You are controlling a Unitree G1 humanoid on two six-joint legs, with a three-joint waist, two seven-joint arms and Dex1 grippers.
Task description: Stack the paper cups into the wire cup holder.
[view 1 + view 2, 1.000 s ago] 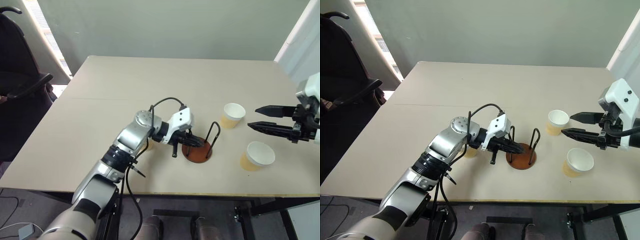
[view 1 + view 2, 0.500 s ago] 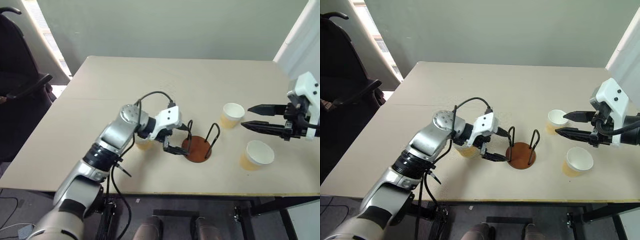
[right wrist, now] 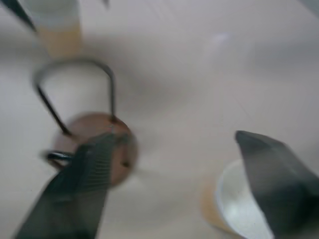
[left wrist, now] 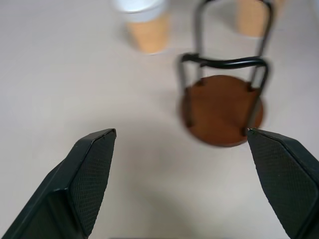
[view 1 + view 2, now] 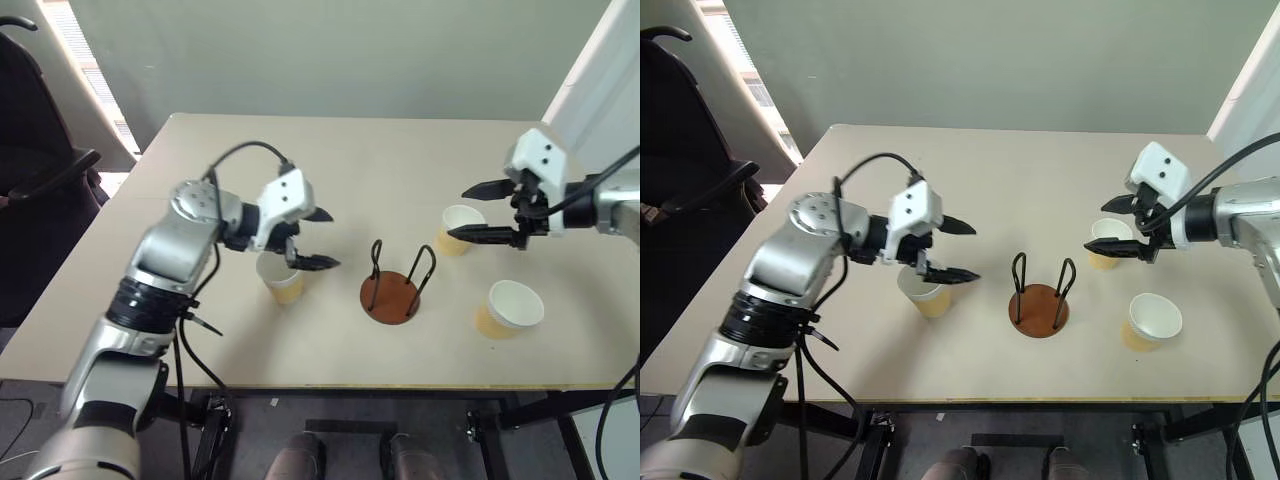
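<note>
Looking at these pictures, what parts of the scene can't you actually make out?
- Near the left pincer, the paper cup has its rim partly covered by the lower finger in both eye views.
- Whether the right pincer touches the far cup it hovers around: the fingers overlap it.
- The wire cup holder is smeared by blur in the right wrist view.
- A cup is cut off by the left wrist view's edge.
</note>
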